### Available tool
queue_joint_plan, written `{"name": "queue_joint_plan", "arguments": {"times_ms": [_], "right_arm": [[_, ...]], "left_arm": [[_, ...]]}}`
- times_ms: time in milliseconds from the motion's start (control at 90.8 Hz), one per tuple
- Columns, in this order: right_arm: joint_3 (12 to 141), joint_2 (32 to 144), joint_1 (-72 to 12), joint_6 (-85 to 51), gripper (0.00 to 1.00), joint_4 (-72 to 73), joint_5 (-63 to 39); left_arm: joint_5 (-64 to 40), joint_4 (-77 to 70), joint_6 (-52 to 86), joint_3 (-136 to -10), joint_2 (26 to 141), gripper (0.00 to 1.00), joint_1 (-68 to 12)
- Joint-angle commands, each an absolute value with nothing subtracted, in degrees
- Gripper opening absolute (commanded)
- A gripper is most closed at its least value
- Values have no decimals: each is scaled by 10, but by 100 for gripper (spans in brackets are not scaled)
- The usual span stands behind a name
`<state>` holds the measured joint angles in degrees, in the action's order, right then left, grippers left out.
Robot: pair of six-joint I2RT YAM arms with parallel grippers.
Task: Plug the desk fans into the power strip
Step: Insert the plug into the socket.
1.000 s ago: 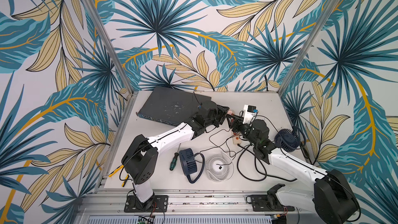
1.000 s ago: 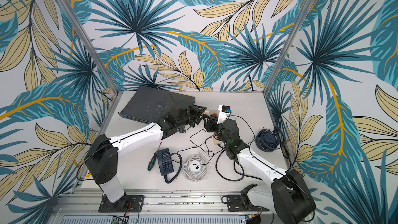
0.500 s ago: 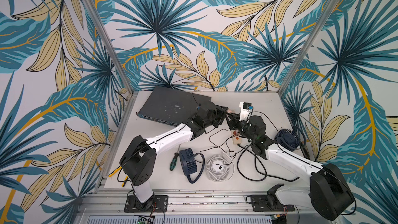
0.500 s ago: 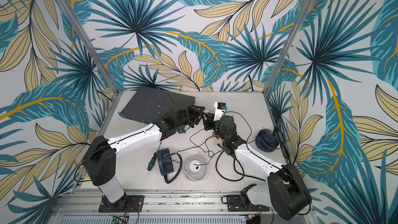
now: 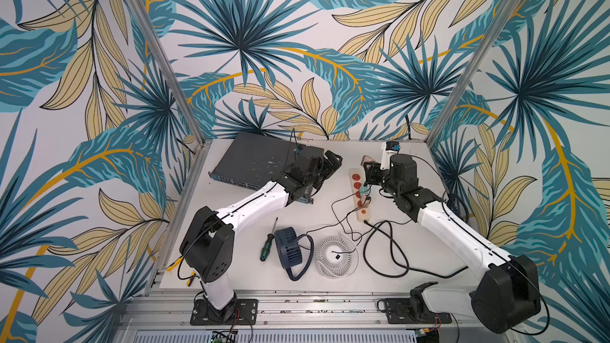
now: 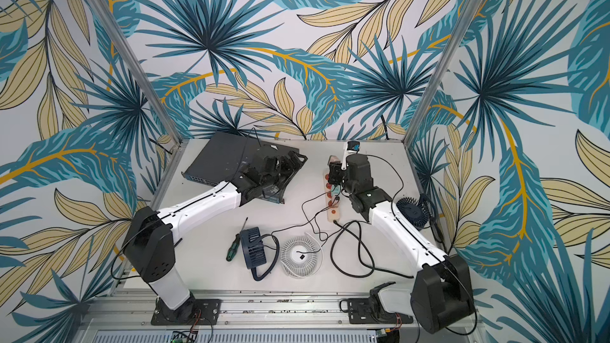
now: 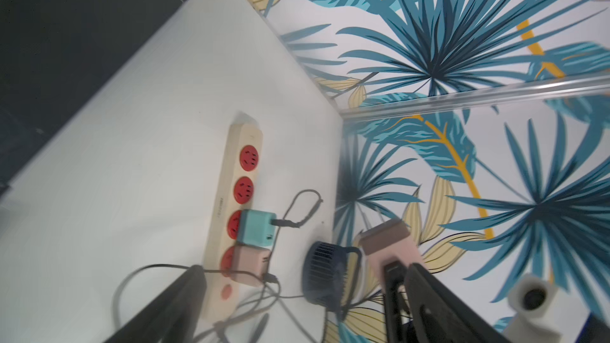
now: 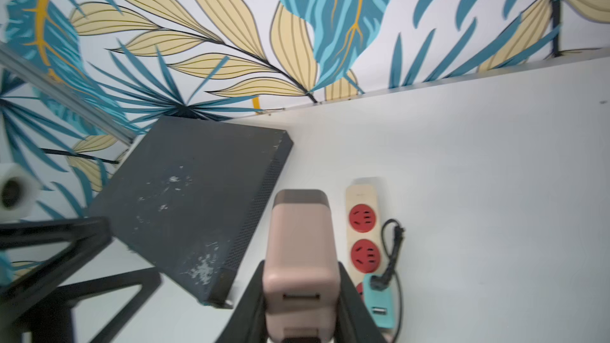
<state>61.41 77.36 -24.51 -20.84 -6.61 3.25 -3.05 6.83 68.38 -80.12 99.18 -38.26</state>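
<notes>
Power strip (image 5: pixel 356 186) on leafy-walled table (image 5: pixel 346 150); left pincer (image 5: pixel 329 161) agape, empty; right pincer (image 8: pixel 298 275) tight on pink adapter (image 8: pixel 302 235).

A pink adapter (image 5: pixel 367 160) is held in the right gripper (image 5: pixel 369 168) above the far end of the power strip (image 5: pixel 357 186). The left gripper (image 5: pixel 331 162) is seen over a corner of the dark network switch (image 5: pixel 251 160).

The left arm (image 5: pixel 254 202) and right arm (image 5: pixel 462 235) each wear glossy white shells between bulky black joint housings, with a thin black cable running along the shell and a black base plate (image 5: pixel 246 310) showing screws.
</notes>
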Motion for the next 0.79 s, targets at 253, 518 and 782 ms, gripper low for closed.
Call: {"name": "queue_joint_plan", "arguments": {"times_ms": [253,518,782], "right_arm": [[946,1030,-169,-47,0,-433,-15],[1172,1218,-157,-21,0,-563,-45],[1228,1290,-156,-22,0,-605,-83]], "left_arm": [[-138,107,406,-855,1086,91,-381],[-185,112,374,-906,1176,80,-381],[-233,111,372,-941,1239,69,-380]]}}
